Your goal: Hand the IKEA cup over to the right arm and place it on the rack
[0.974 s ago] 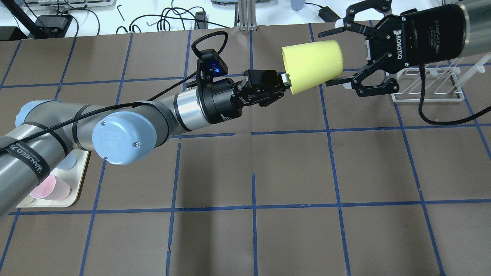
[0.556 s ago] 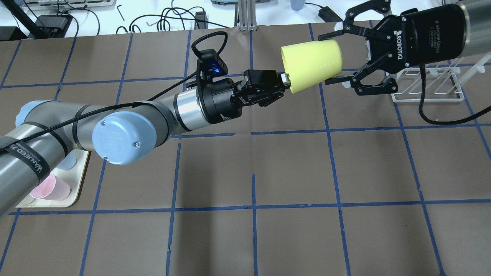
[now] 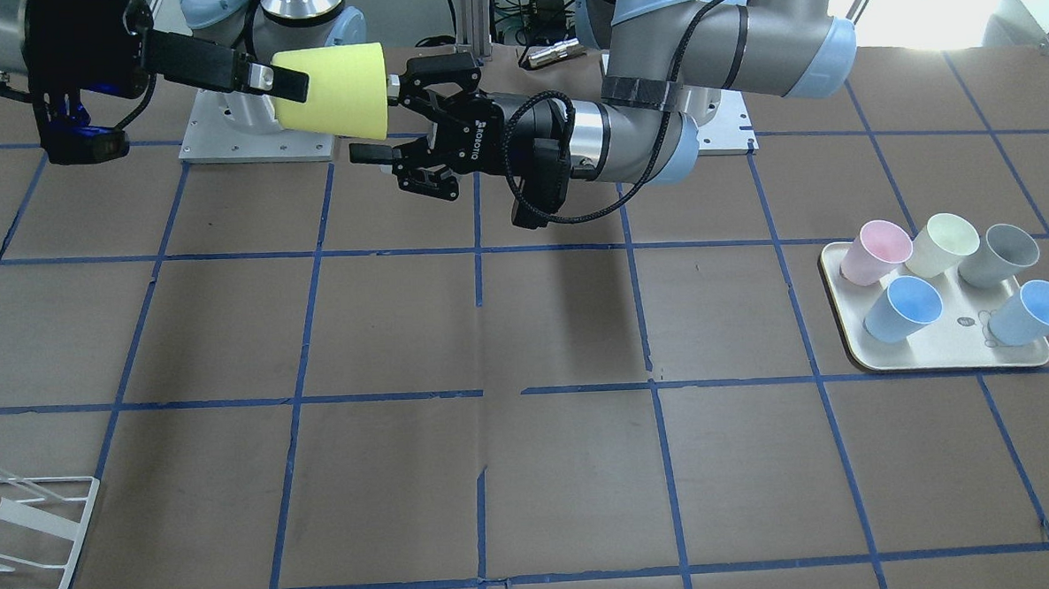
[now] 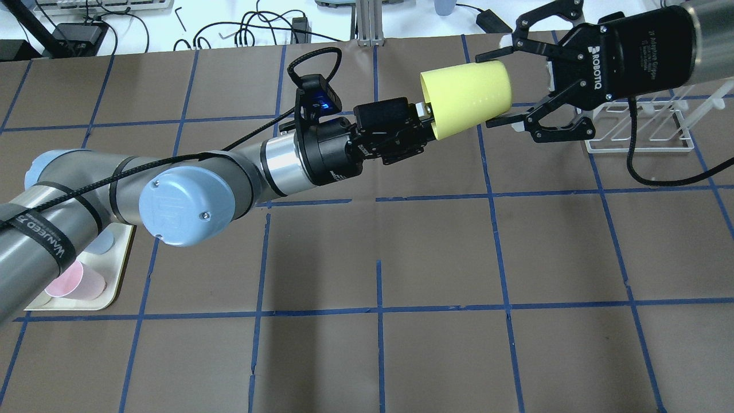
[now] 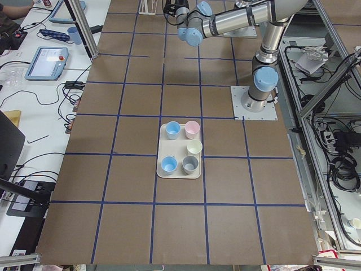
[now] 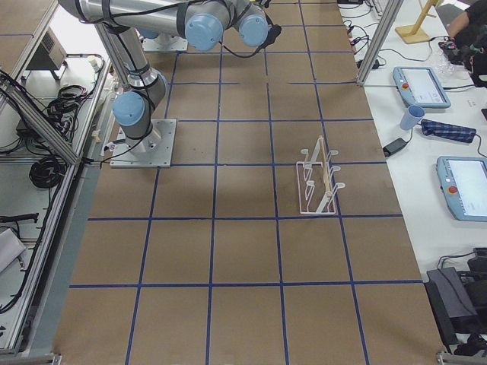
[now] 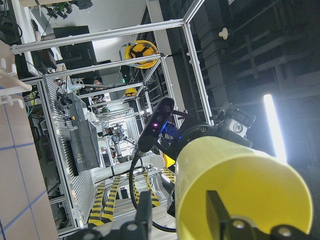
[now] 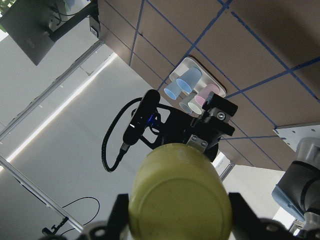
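Two arms meet in mid-air above the brown, blue-gridded surface (image 4: 436, 258). From overhead the left arm (image 4: 189, 183) covers most of the cream tray (image 3: 850, 351). The front camera shows five pastel cups (image 3: 914, 300) standing on it. The white rack (image 6: 319, 182) sits on the robot's right, partly screened by the right end effector (image 4: 484, 90). Its fingers clamp the narrow end of the yellow IKEA cup (image 4: 467, 94), held sideways off the surface. The left end effector (image 4: 423, 123) is partly open at the cup's rim, gripping nothing. One finger hangs clear below the cup, the other is in view at its rim.
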Robot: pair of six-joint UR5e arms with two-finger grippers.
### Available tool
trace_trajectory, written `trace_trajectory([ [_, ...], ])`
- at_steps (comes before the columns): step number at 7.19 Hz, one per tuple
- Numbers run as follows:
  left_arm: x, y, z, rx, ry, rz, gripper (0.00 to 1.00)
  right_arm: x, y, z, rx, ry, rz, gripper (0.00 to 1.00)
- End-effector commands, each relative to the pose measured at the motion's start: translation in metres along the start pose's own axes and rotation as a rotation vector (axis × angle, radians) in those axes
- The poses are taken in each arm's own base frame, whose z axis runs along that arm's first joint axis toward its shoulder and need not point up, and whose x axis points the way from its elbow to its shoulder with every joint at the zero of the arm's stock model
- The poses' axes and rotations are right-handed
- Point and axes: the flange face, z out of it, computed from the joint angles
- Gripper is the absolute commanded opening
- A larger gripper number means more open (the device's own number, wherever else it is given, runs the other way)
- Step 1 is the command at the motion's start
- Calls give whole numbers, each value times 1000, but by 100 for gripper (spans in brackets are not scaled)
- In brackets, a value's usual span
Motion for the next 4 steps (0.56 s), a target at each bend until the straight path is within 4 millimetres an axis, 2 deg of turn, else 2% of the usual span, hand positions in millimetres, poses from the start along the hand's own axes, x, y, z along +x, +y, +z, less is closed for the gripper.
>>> trace_trajectory([
  [1, 3, -1, 0, -3, -1, 6, 93, -1, -1, -1, 2, -2, -2, 44],
  [2, 6, -1, -1, -8, -4, 11, 93, -2, -3, -5, 15, 2, -14, 31],
  [4, 14, -6, -4, 0, 0, -13, 93, -16, 3, -20, 56, 69, -66, 15],
])
